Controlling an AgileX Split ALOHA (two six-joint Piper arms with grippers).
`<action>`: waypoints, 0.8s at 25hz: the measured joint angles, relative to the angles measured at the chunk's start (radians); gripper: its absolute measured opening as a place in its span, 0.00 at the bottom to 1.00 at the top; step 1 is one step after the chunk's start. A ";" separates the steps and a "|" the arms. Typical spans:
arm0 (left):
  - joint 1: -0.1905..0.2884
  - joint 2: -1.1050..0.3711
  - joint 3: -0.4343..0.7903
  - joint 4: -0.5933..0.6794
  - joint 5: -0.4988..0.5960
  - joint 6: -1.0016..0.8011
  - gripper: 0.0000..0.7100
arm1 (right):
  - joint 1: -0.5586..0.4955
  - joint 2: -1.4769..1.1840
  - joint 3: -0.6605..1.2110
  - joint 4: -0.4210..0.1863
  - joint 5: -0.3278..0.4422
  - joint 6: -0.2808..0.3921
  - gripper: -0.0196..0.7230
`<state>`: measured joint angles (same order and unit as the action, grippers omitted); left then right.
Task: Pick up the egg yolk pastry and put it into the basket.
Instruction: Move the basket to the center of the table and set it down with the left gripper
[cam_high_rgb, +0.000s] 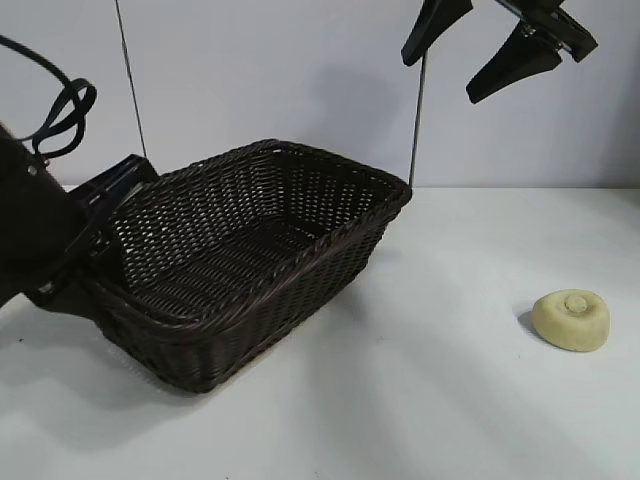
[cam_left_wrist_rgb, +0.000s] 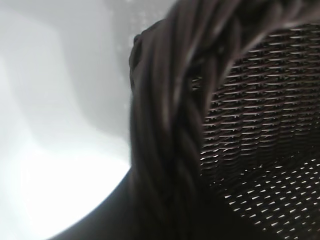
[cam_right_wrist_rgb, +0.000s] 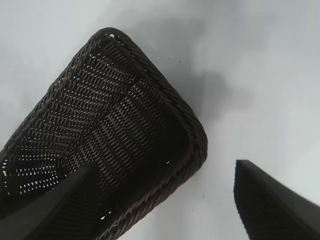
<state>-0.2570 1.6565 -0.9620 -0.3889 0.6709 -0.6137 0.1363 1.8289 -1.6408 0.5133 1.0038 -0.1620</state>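
The egg yolk pastry (cam_high_rgb: 571, 320), a small pale yellow puck with a knob on top, lies on the white table at the right, well apart from the basket. The dark brown wicker basket (cam_high_rgb: 300, 170) stands left of centre with nothing inside. My left gripper (cam_high_rgb: 105, 205) is at the basket's left end, shut on the braided rim (cam_left_wrist_rgb: 165, 125), which fills the left wrist view. High above the table, between basket and pastry, my right gripper (cam_high_rgb: 440, 78) hangs open with nothing in it. In the right wrist view, the right gripper (cam_right_wrist_rgb: 165, 166) looks down on the basket's corner (cam_right_wrist_rgb: 192, 150).
The white table (cam_high_rgb: 430, 400) stretches bare between the basket and the pastry and in front of both. A pale wall (cam_high_rgb: 300, 70) with thin vertical seams closes the back. Black cables (cam_high_rgb: 65, 110) loop above the left arm.
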 joint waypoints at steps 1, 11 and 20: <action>0.017 0.000 -0.009 0.000 0.014 0.045 0.14 | 0.000 0.000 0.000 0.000 0.000 0.000 0.75; 0.053 0.087 -0.206 -0.009 0.243 0.433 0.14 | 0.000 0.000 0.000 0.000 0.000 0.000 0.75; 0.053 0.240 -0.438 -0.069 0.404 0.657 0.14 | 0.000 0.000 0.000 0.000 0.000 0.000 0.75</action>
<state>-0.2035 1.8961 -1.4001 -0.4579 1.0751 0.0438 0.1363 1.8289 -1.6408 0.5133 1.0038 -0.1620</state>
